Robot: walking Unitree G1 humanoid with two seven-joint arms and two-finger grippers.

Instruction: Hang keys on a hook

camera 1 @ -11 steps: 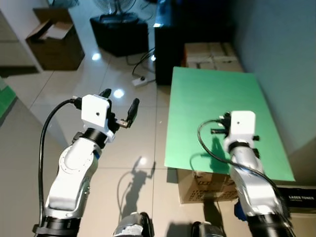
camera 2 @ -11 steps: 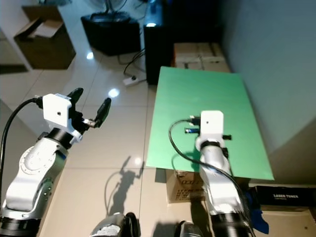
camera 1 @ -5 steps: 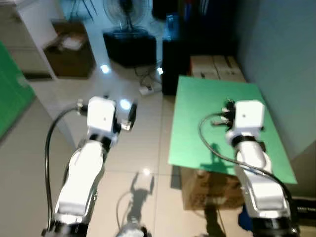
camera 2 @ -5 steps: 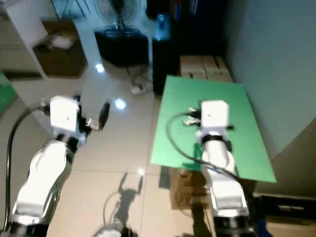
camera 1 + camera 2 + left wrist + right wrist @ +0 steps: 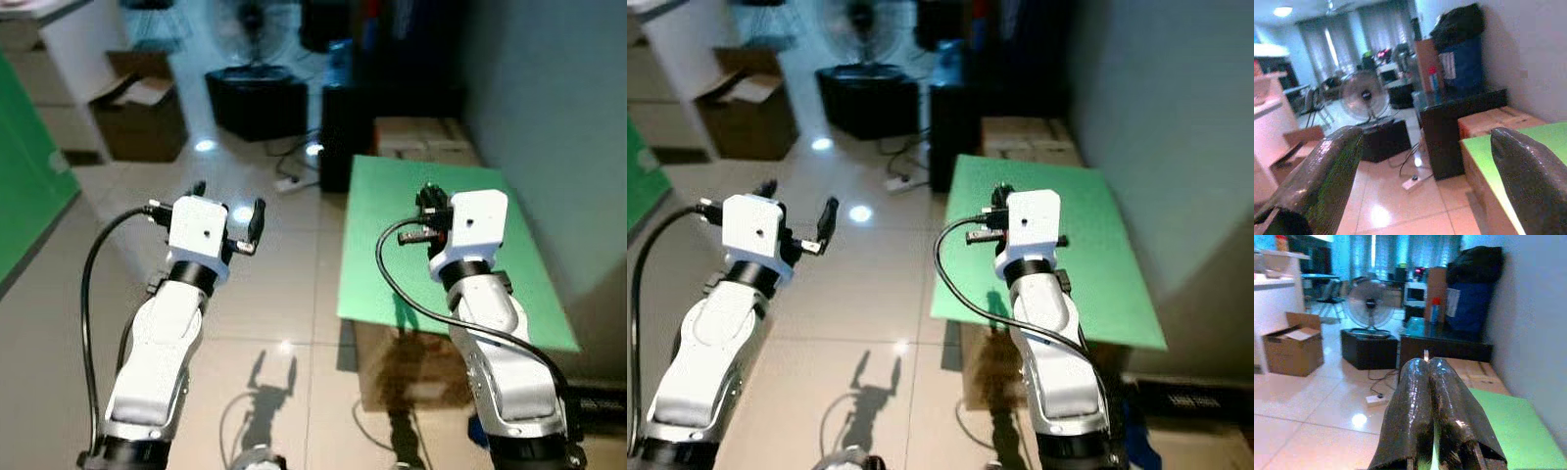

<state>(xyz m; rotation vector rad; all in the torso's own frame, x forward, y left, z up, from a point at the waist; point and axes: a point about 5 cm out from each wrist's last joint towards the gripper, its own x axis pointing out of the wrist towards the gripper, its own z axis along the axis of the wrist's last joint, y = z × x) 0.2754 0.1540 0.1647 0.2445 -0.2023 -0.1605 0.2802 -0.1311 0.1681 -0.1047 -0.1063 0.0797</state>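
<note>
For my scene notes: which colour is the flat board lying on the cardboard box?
Green; the flat board shows best in the left eye view.

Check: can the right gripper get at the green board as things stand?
Probably yes. The right gripper hangs over the green board, fingers pressed shut, with a small metal thing showing between their tips. It would need to tip downward.

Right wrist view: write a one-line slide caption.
Right gripper with fingers pressed together, raised above a green board, facing a floor fan and an open cardboard box.
</note>
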